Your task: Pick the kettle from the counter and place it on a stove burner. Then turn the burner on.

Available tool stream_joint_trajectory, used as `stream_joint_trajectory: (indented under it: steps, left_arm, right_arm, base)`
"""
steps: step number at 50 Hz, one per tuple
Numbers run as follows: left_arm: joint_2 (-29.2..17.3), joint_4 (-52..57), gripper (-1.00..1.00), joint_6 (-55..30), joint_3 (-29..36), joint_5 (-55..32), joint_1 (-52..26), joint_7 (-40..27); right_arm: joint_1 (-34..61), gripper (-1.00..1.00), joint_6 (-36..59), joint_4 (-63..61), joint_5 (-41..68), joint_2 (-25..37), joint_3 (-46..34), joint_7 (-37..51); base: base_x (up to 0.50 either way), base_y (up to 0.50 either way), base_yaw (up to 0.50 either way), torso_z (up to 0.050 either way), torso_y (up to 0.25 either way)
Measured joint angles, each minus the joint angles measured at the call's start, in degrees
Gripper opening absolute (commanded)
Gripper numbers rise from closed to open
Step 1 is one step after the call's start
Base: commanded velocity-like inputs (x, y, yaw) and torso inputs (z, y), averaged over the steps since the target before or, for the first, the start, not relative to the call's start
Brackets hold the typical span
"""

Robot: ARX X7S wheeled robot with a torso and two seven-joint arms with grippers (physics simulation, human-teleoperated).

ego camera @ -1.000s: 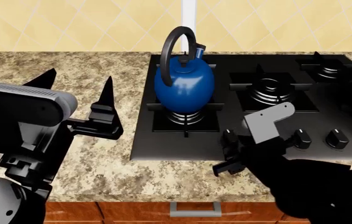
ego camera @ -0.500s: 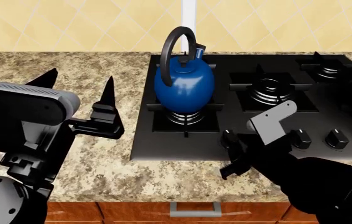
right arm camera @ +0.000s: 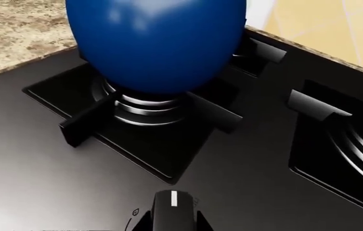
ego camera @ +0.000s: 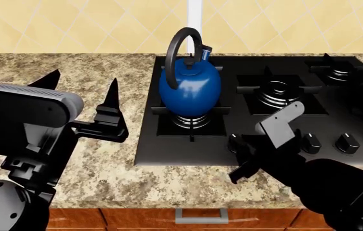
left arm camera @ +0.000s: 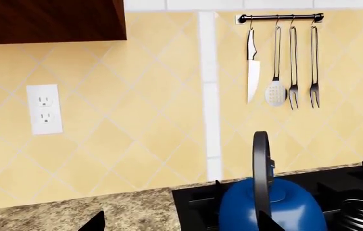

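Glossy blue kettle [ego camera: 190, 86] upright on burner [ego camera: 191, 120], left hand [ego camera: 82, 98] open, right hand [ego camera: 242, 161] unclear

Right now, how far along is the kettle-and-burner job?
Done: the kettle sits upright on the near-left burner of the stove, off the counter. The left hand is open over the counter, holding nothing. In hand: the right hand is at the knob row, and its wrist camera shows a knob right at the hand; whether it grips is unclear. Left: turning the burner on; no flame visible.
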Motion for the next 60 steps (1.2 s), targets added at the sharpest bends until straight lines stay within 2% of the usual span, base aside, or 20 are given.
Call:
stream_joint_trajectory:
  steps: [22, 43, 44, 52, 60]
  left_arm:
    - [0.2, -0.5, 1.0, 0.4, 0.7, 0.6, 0.1, 0.2]
    - [0.1, -0.8, 1.0, 0.4, 0.8, 0.2, -0.6, 0.0]
    - [0.0, -0.8, 1.0, 0.4, 0.8, 0.1, -0.6, 0.0]
    - [-0.4, -0.2, 1.0, 0.6, 0.3, -0.5, -0.5, -0.4]
    - [-1.2, 1.1, 1.0, 1.0, -0.9, -1.9, 0.6, -1.1]
  right_arm:
    - [-3.1, -1.0, -8.5, 1.6, -6.9, 1.1, -0.6, -5.9]
    - [-4.3, -1.0, -14.8, 5.6, -7.4, 1.0, -0.4, -10.3]
    - [-4.4, 1.0, -15.0, 5.6, -7.4, 1.0, -0.4, -10.3]
    - [-5.3, 1.0, -16.4, 3.7, -6.2, 0.6, 0.0, -9.8]
    - [-5.6, 1.0, -16.7, -3.6, -3.4, 2.8, 2.3, -6.9]
  base:
    - [0.0, 0.0, 0.0, 0.0, 0.0]
    - [0.0, 0.0, 0.0, 0.0, 0.0]
    - [0.0, 0.0, 0.01, 0.0, 0.0]
    - [0.0, 0.0, 0.0, 0.0, 0.0]
    - [0.0, 0.0, 0.0, 0.0, 0.0]
